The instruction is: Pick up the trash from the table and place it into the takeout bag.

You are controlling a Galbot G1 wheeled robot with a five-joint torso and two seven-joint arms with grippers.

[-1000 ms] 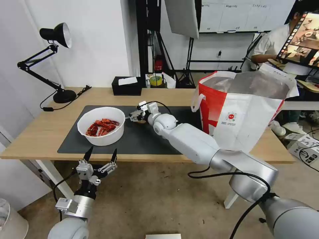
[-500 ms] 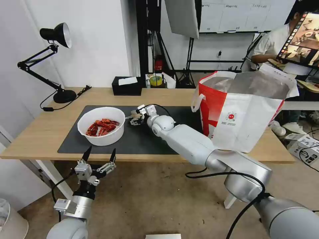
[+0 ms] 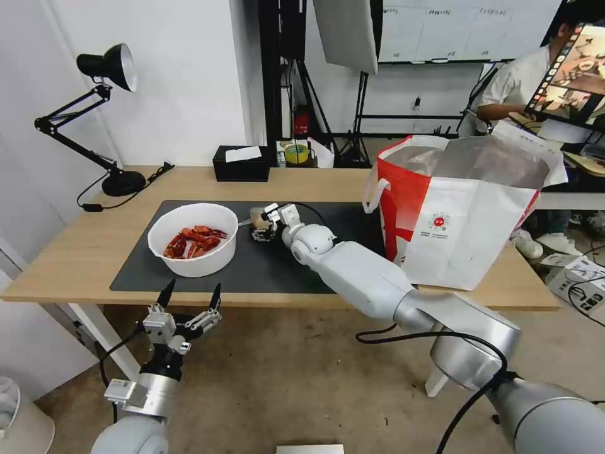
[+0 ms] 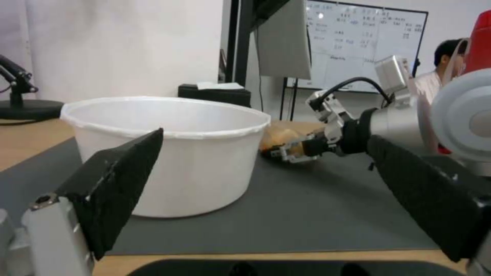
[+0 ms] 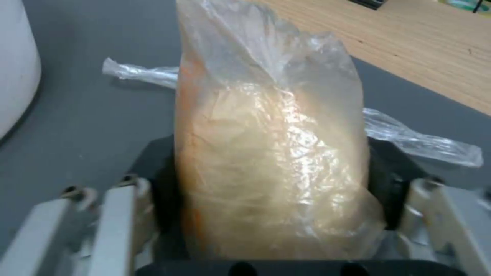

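On the dark grey mat [image 3: 271,268] of the table [image 3: 75,258], my right gripper [image 3: 259,226] is closing on the small clear bag with a beige lump [image 3: 256,217], just right of the white bowl [image 3: 192,258] of red crayfish shells [image 3: 192,239]. In the right wrist view the bag [image 5: 271,153] stands between the two fingers [image 5: 117,214], its loose plastic ends trailing on the mat. The takeout bag [image 3: 460,221] stands open at the table's right end. My left gripper [image 3: 189,302] hangs open in front of the table's front edge, level with the bowl [image 4: 168,161].
A black tissue box [image 3: 241,165] and a yellow tape roll [image 3: 295,153] sit at the table's back edge. A black desk lamp [image 3: 116,183] stands at the back left. My right gripper with the small clear bag is between the bowl and the takeout bag.
My right gripper has sunk slightly toward the mat by the bowl, and the beige lump now shows between its fingers. The left arm has stayed put.
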